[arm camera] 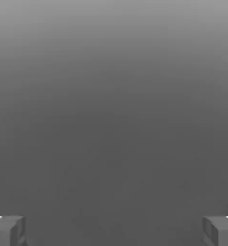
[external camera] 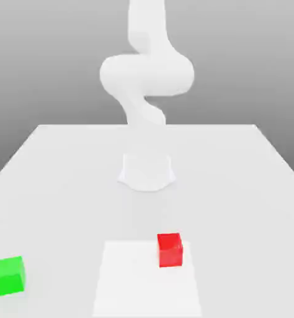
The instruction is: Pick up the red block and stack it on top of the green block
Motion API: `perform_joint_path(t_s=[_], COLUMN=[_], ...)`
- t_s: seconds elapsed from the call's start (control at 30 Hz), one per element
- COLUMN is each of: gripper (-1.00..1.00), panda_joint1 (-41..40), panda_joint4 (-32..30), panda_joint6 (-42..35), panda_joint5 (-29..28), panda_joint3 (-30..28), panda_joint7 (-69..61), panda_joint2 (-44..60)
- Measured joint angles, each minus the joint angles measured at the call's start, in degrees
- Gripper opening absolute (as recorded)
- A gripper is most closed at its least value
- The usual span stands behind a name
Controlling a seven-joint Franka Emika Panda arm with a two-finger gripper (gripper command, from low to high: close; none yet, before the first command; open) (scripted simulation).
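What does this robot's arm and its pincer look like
The arm is plain white all over, built of thick rounded segments that curve into one another, rising from a pale round base on the white table. No cables or markings show on it. In the hand view, the pincer has two blocky grey fingers with squared tips and a white patch at each outer top corner.

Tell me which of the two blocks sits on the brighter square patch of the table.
The red block. It sits at that patch's corner, while the green block lies apart, toward the exterior view's left.
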State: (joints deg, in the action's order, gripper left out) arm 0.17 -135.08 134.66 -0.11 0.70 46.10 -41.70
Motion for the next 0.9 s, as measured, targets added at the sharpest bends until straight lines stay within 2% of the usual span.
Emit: perform_joint_path(t_s=[0.57,0.8,0.83,0.9], gripper=[0.00,0.00,-1.00,-1.00], panda_joint1=[2.73,4.01,4.55,4.54], panda_joint4=[-26.56,-26.63,-26.38,-26.38], panda_joint6=[24.33,36.64,38.25,38.25], panda_joint5=[0.45,-2.83,-3.27,-3.30], panda_joint3=[3.88,2.20,1.56,1.56], panda_joint7=[1.22,3.71,4.03,4.06], panda_joint2=[36.25,51.28,53.16,53.16])
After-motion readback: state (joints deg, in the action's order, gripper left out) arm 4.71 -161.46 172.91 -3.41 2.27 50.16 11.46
